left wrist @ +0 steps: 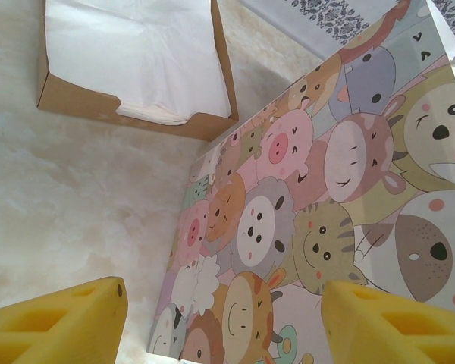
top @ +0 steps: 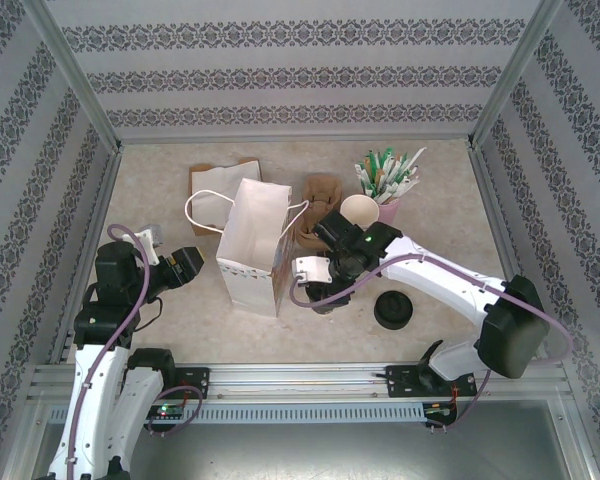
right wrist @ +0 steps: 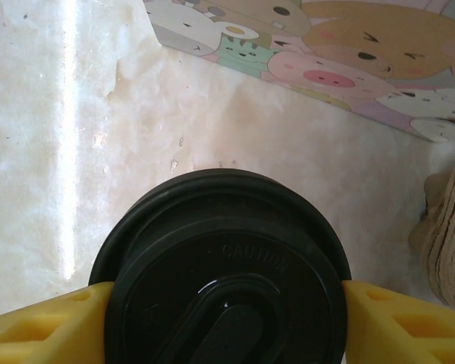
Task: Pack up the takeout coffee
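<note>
Table (top: pixel 160 200): pale marbled top, walled on three sides. On it: white bag (top: pixel 252 250) upright at centre; napkin box (top: pixel 212 185) behind bag; brown sleeves (top: pixel 320 195) right of bag; cup stack (top: pixel 360 212); pink straw holder (top: pixel 388 205); black lid stack (top: pixel 393 310) front right; lidded coffee (right wrist: pixel 224 273) beside bag

Bright, even light; tabletop glare streak.
</note>
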You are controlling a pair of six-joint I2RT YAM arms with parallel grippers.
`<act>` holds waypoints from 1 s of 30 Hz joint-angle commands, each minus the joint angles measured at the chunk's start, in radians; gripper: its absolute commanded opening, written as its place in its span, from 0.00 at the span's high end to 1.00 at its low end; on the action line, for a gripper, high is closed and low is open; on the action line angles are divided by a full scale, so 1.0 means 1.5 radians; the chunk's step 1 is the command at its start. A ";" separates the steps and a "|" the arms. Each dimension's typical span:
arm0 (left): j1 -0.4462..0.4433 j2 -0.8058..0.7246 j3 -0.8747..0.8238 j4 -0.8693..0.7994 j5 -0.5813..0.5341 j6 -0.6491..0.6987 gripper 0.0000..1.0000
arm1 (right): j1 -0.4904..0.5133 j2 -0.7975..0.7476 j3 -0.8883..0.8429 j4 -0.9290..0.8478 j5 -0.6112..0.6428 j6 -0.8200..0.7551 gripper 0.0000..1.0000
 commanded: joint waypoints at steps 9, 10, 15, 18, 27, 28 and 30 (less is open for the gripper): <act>0.004 0.000 0.005 -0.006 -0.018 0.017 0.31 | 0.002 -0.069 -0.045 -0.031 0.043 0.108 0.23; 0.004 0.000 0.005 -0.006 -0.020 0.016 0.31 | 0.002 -0.074 -0.044 -0.029 0.047 0.112 0.21; 0.004 0.002 0.006 -0.009 -0.021 0.016 0.32 | 0.005 -0.092 -0.040 -0.016 0.057 0.128 0.14; 0.004 0.002 0.006 -0.009 -0.024 0.016 0.32 | 0.006 -0.098 -0.040 -0.015 0.052 0.133 0.13; 0.003 0.003 0.007 -0.010 -0.025 0.016 0.33 | 0.006 -0.078 -0.038 -0.043 0.067 0.138 0.17; 0.004 0.003 0.007 -0.010 -0.025 0.017 0.33 | 0.006 -0.074 -0.035 -0.045 0.070 0.140 0.15; 0.004 0.003 0.006 -0.010 -0.024 0.016 0.33 | 0.006 -0.069 -0.032 -0.048 0.070 0.139 0.13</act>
